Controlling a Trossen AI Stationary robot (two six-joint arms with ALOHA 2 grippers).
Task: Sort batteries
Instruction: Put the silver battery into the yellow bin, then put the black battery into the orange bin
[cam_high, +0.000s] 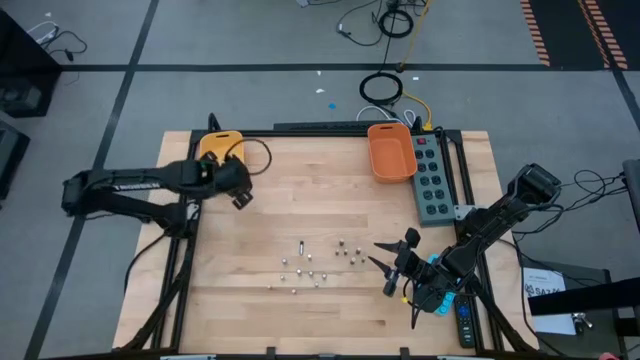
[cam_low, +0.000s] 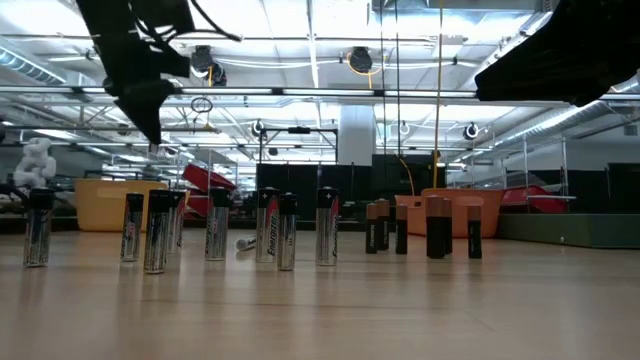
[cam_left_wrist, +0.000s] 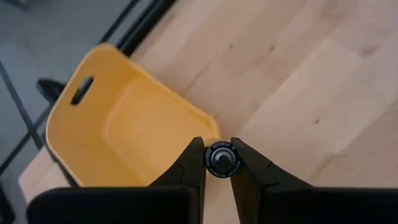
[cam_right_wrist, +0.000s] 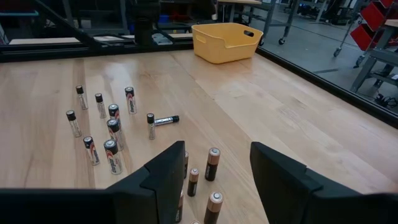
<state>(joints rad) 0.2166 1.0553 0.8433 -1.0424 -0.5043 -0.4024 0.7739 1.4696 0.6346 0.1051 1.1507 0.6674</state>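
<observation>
A pale wooden table (cam_high: 330, 200) is filling the middle of a workshop floor, with cables lying beyond its far edge. Near the front centre of the table, the batteries (cam_high: 310, 265) are standing in a loose group, and one of them is lying on its side (cam_right_wrist: 166, 120).

The left gripper (cam_left_wrist: 217, 163) is hanging at the far left of the table, just beside the yellow bin (cam_left_wrist: 124, 137), and its fingers are clamping one battery (cam_left_wrist: 222, 158) end-on. I judge the main risk to be here: the cell is sitting over the bin's near rim rather than over its middle, so if the fingers are releasing now, it may be striking the rim and rolling out onto the wood.

The right gripper (cam_right_wrist: 214, 171) is waiting at the near right, its fingers partly open with nothing between them, just above a few brown-topped cells (cam_right_wrist: 212, 163). A low approach could be knocking these upright neighbours over, because they are standing close together.

The orange bin (cam_high: 391, 153) is resting at the far edge, right of centre, next to a grey power strip (cam_high: 433, 177). Nothing is blocking the way to either bin.
</observation>
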